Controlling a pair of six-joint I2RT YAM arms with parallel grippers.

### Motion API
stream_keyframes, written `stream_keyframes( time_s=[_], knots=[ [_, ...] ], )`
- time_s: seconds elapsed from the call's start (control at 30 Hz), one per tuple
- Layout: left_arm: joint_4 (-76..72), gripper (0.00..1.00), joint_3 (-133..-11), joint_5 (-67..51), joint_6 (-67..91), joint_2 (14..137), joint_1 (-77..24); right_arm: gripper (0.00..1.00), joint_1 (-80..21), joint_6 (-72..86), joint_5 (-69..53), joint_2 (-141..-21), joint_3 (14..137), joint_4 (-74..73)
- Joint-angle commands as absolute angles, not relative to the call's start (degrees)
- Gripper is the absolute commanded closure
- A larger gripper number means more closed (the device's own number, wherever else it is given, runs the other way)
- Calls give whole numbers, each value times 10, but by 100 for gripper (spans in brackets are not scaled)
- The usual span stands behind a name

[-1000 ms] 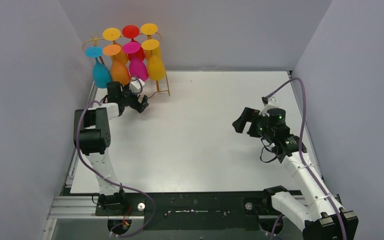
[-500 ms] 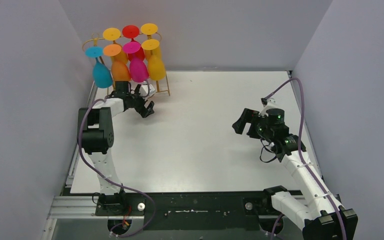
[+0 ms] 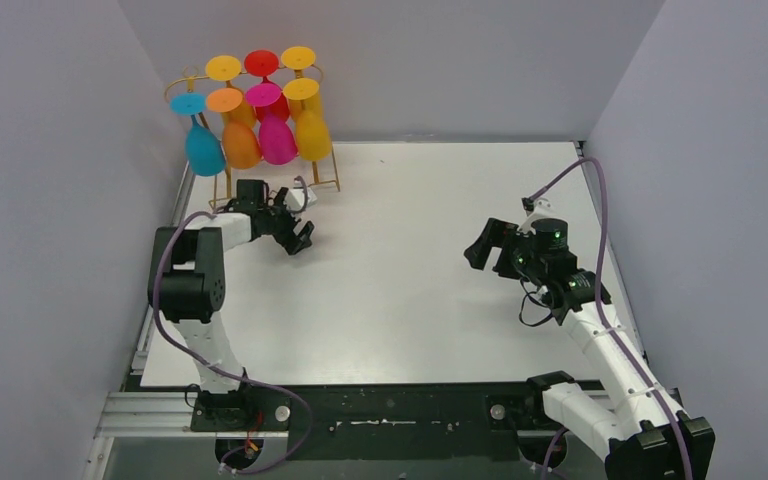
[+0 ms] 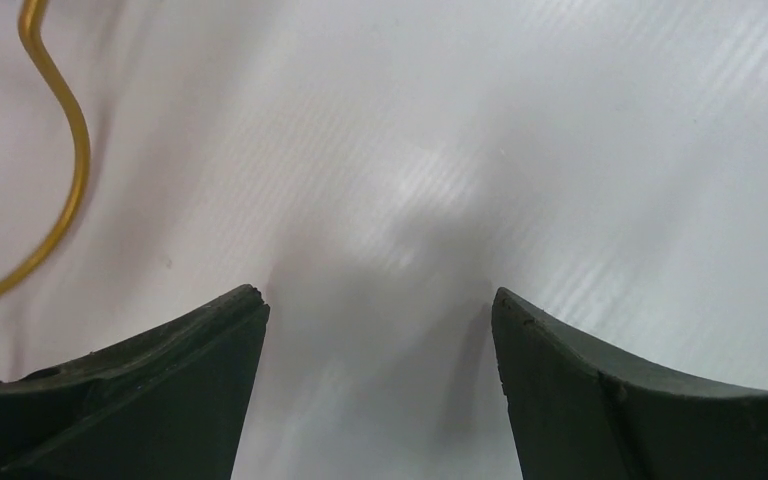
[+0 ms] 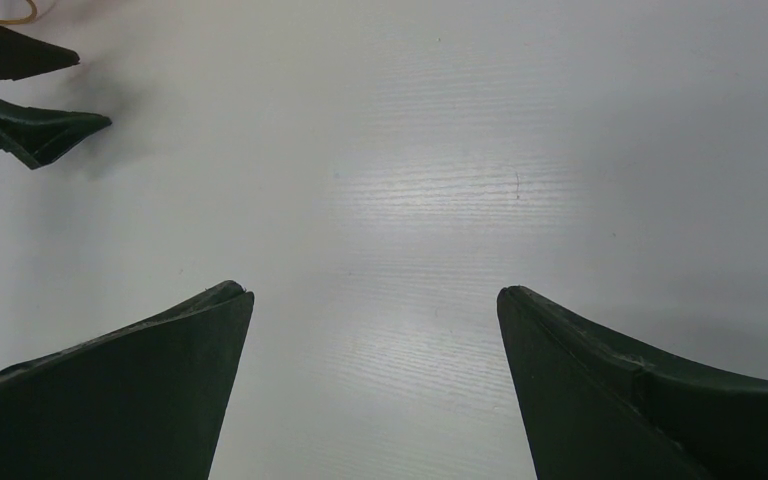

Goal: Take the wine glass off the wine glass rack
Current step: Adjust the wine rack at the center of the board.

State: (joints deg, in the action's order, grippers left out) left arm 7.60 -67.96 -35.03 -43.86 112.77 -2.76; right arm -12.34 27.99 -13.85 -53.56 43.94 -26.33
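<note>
Top camera overlooks the table (image 3: 410,250); close, downward wrist cameras seemingly share its white surface.

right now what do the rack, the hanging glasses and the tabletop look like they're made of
Wine glass rack: probably thin metal wire, glossy gold finish; it curves smoothly and glints.
Wine glasses: opaque, solid bright colours, so likely plastic rather than glass.
Table: white sheet, faint parallel ribbing and soft sheen, perhaps plastic board or laminate.
</note>
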Motion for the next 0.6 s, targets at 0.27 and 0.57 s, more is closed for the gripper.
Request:
stream_keyframes(
  time_s=[0.27, 0.57],
  knots=[
    [-250, 16, -403, -294, -196, 869, 93, 0, -119, 297, -147, -516, 412, -206],
    [-453, 14, -346, -226, -14, 867, 218, 0, -119, 281, -154, -523, 413, -202]
  ],
)
